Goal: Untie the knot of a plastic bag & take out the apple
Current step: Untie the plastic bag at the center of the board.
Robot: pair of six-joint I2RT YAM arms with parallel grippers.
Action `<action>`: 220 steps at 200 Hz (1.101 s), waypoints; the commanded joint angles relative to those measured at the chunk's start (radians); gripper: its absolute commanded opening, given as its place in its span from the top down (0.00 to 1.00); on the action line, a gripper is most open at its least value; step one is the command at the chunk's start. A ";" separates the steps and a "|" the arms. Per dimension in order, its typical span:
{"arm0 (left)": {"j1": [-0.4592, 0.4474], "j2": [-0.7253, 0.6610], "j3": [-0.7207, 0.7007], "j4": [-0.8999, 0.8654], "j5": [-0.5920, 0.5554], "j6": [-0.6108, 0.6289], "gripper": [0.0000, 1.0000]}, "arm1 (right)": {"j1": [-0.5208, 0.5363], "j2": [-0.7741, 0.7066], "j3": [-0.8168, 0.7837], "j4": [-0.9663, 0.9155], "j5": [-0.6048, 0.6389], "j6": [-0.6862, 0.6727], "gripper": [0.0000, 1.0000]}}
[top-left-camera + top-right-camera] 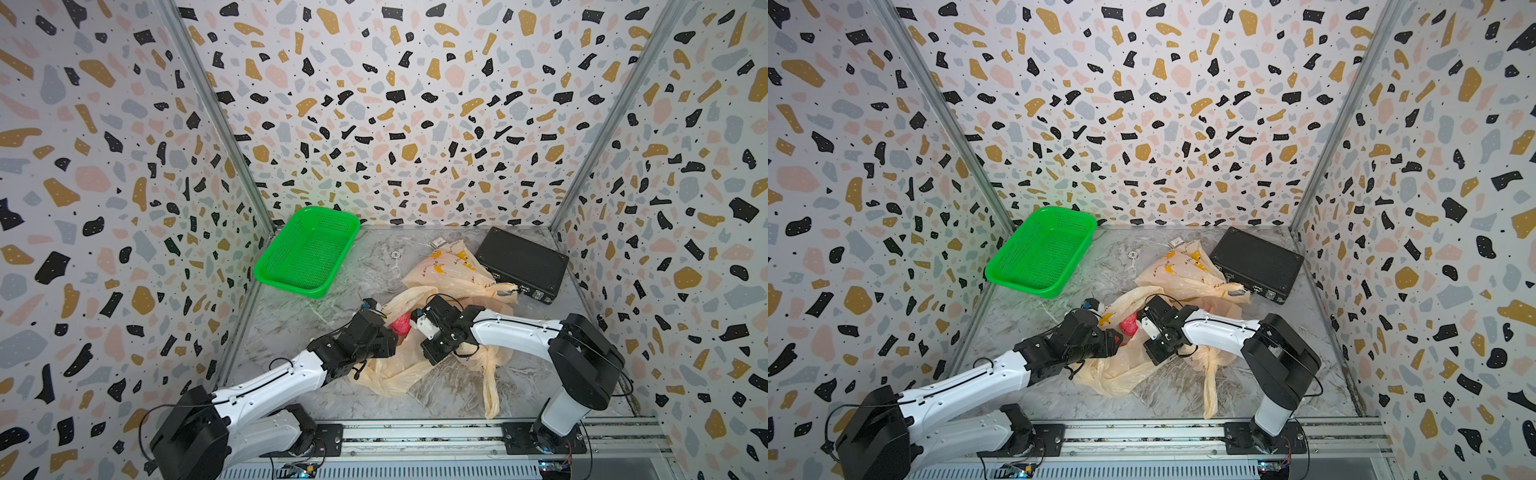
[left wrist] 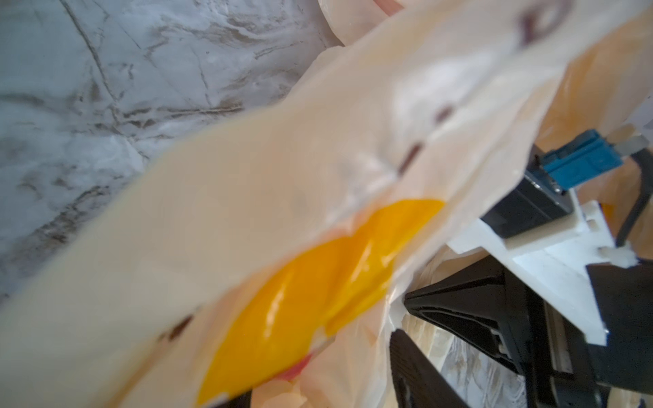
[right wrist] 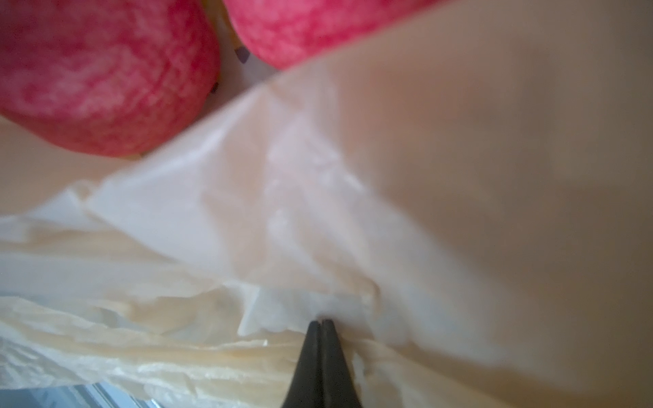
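The plastic bag [image 1: 390, 374] is thin, soft, slippery film, crumpled mid-worktop [image 1: 449, 386]. The apple [image 1: 401, 324] is firm, smooth and likely to roll; it sits in the bag mouth between both tools. Grasp it across its widest part. The right tool [image 3: 319, 323] is clenched on a film fold. The left tool [image 1: 388, 334]: open. There is open room toward the green basket [image 1: 307, 249]; the black case [image 1: 521, 262] bounds the far right

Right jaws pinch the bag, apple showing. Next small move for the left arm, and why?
Probably ease the left gripper forward into the plastic bag toward the apple. The right gripper, jaws shut on the bag's film, holds an edge, and the red apple sits exposed between the two grippers.
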 commanded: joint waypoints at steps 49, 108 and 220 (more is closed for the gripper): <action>-0.007 -0.037 0.045 -0.128 -0.112 0.030 0.34 | 0.005 -0.023 -0.025 0.005 -0.004 -0.005 1.00; -0.010 -0.084 0.169 -0.354 -0.037 0.018 0.42 | 0.004 -0.013 -0.019 -0.006 -0.001 -0.021 1.00; -0.008 0.192 0.262 -0.216 -0.113 0.149 0.49 | 0.004 -0.030 -0.017 -0.006 -0.003 -0.023 1.00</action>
